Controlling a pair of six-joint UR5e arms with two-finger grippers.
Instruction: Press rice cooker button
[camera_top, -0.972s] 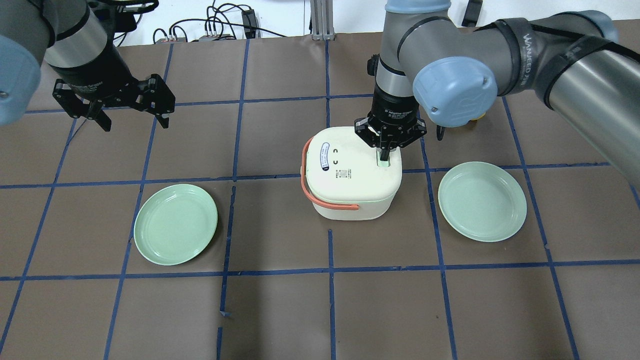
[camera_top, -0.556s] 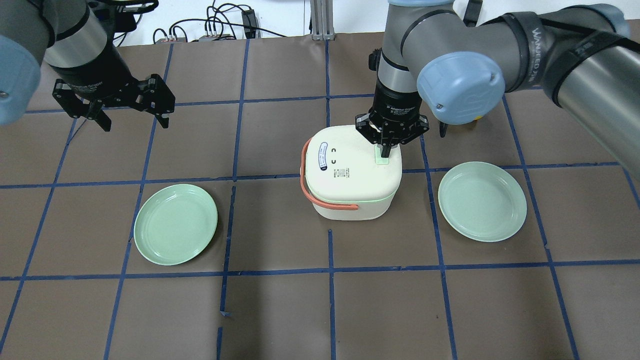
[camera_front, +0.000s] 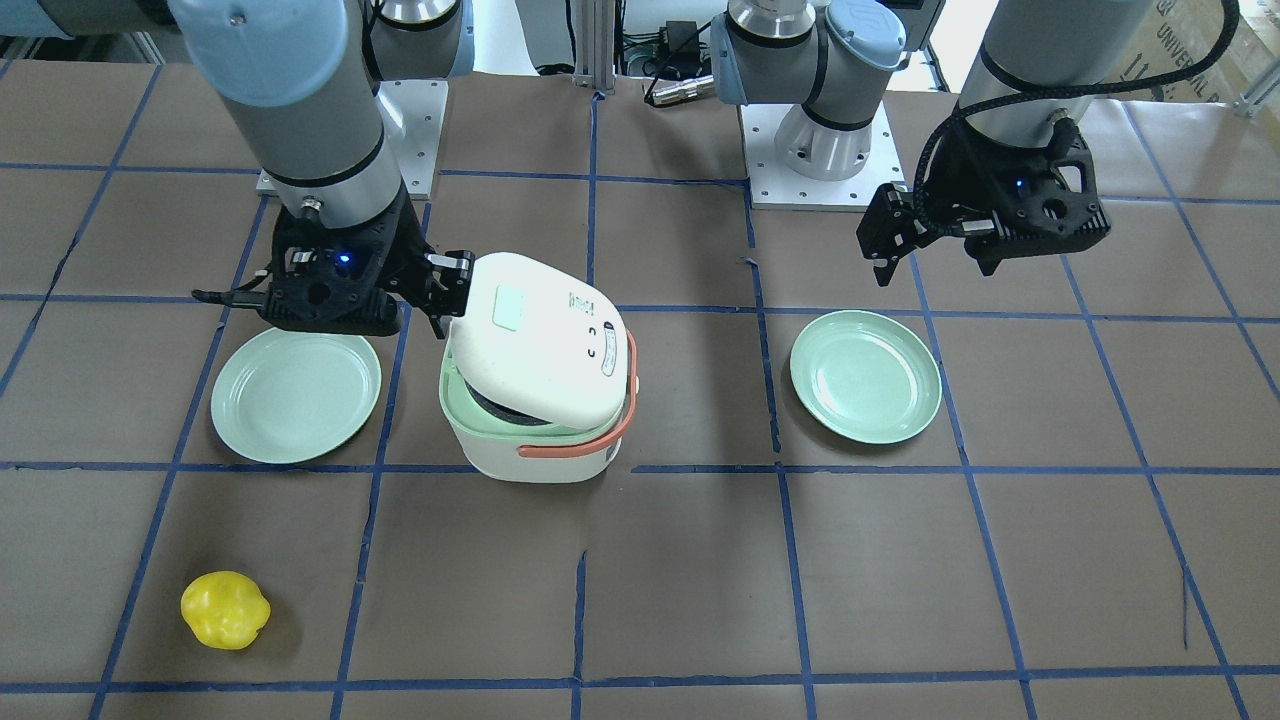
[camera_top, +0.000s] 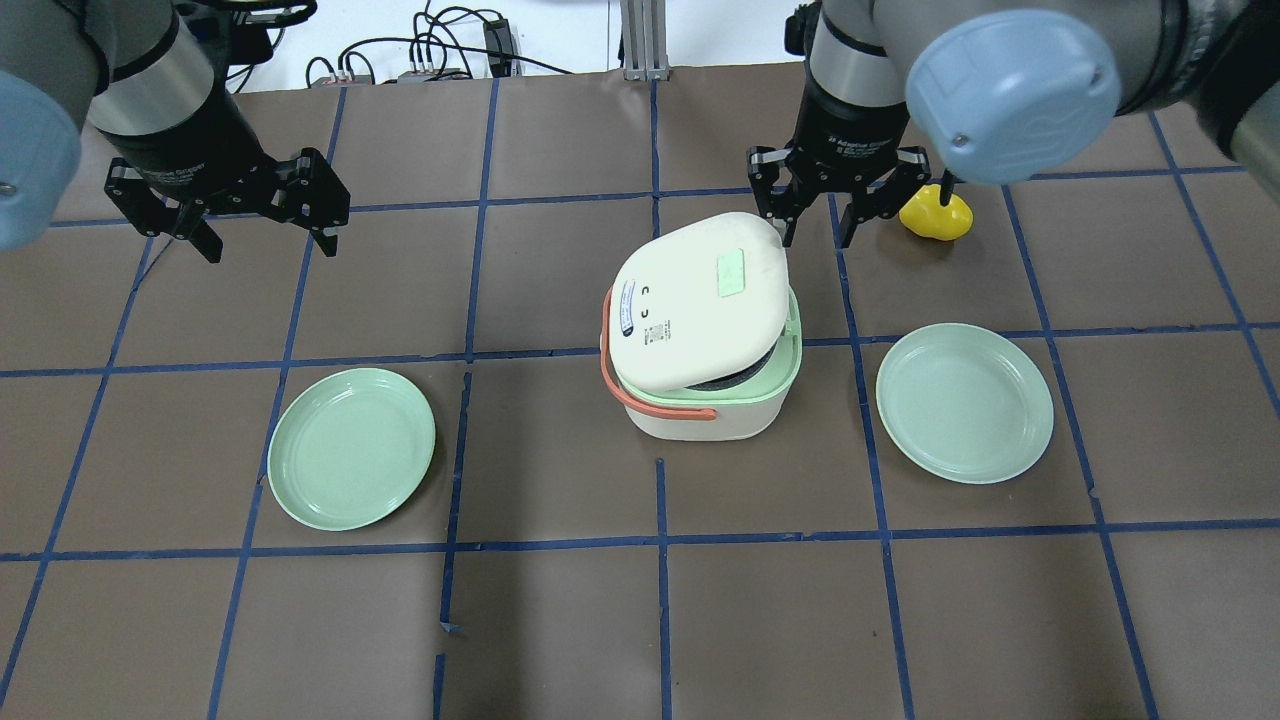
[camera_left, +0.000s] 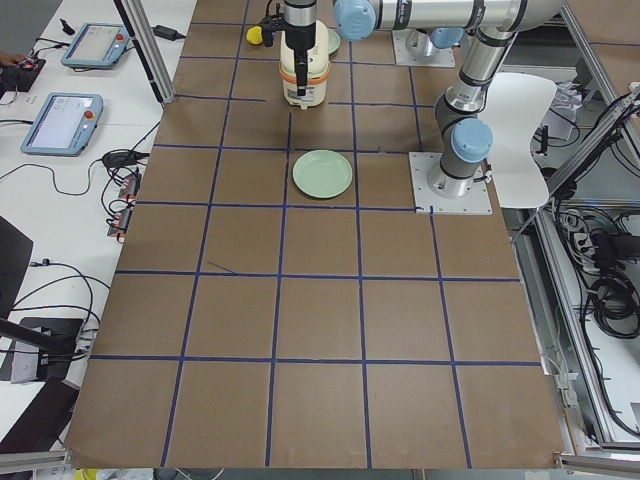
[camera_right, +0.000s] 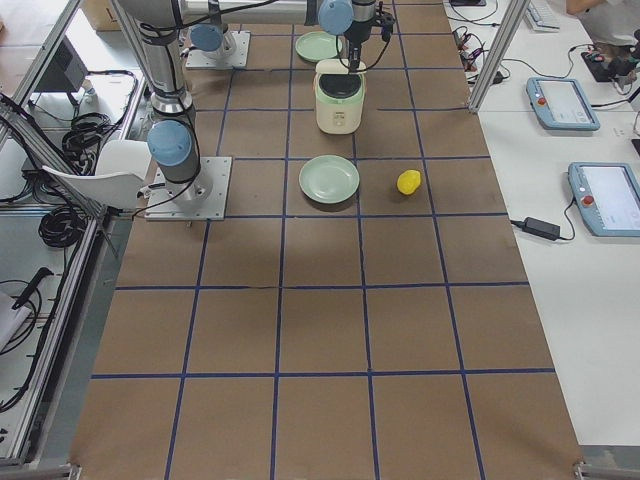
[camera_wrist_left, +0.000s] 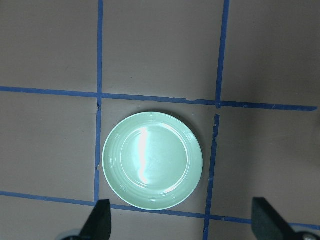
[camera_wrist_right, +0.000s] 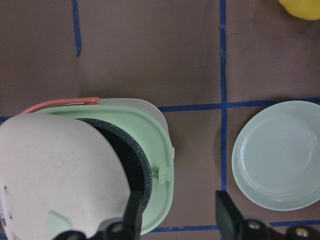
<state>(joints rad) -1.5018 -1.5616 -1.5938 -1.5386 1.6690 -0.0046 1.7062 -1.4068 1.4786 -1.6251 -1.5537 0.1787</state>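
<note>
Right tool: fingers spread, nothing between them. It hangs just behind the raised edge of the cream plastic lid, apart from it. I judge it is held there to leave the lid room to swing.

Pale green rectangular button: on top of that lid, just ahead of and below the tool, nothing touching it.

Cream, rounded plastic rice cooker with an orange handle: stands below the tool, just to one side. Its lid is tilted open and the dark speckled inner pot shows beneath. Judgement: the press has done its work.

Lumpy yellow object: just beside the tool on its outer side; I would watch it when swinging that way.

Round mint-green plate: near, on the brown paper-covered table, apart from the cooker.

Second mint-green plate: well apart, beyond the cooker.

Left tool: spread and empty, parked above that plate's side.
</note>
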